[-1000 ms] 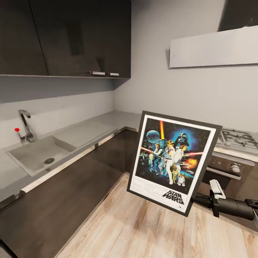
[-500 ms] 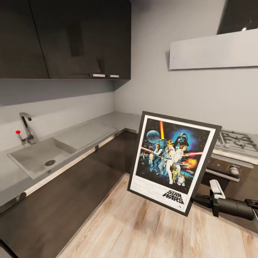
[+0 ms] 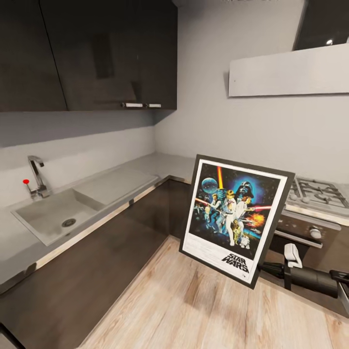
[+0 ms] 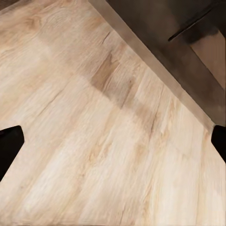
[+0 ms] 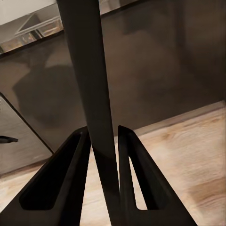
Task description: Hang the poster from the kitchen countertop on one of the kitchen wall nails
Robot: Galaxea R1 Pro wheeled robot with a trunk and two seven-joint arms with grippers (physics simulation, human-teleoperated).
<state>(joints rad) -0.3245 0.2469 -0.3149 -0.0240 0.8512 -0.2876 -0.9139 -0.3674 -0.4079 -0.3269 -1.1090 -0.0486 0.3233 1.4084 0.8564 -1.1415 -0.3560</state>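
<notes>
The Star Wars poster (image 3: 235, 218), black-framed with a white border, hangs tilted in the air over the wooden floor, in front of the oven. My right gripper (image 3: 263, 268) is shut on its lower right frame edge. In the right wrist view the dark frame (image 5: 87, 70) runs edge-on between the two fingers (image 5: 70, 174) of that gripper (image 5: 103, 141). The pale grey L-shaped countertop (image 3: 121, 179) lies to the left and behind. My left gripper (image 4: 113, 143) is open over bare floor, its fingertips (image 4: 9, 146) far apart. I cannot make out any nails on the grey wall (image 3: 203, 111).
A matte grey sink (image 3: 53, 213) and chrome tap (image 3: 36, 177) sit in the left counter run; a gas hob (image 3: 317, 191) and oven (image 3: 303, 232) stand at the right. Dark upper cabinets (image 3: 97, 48) and a hood (image 3: 291, 70) hang above. Wooden floor (image 3: 184, 310) stretches ahead.
The whole head view has shifted slightly, so the camera moved. The poster, still held by my right gripper, now looks a bit smaller, in about the same place in the picture.
</notes>
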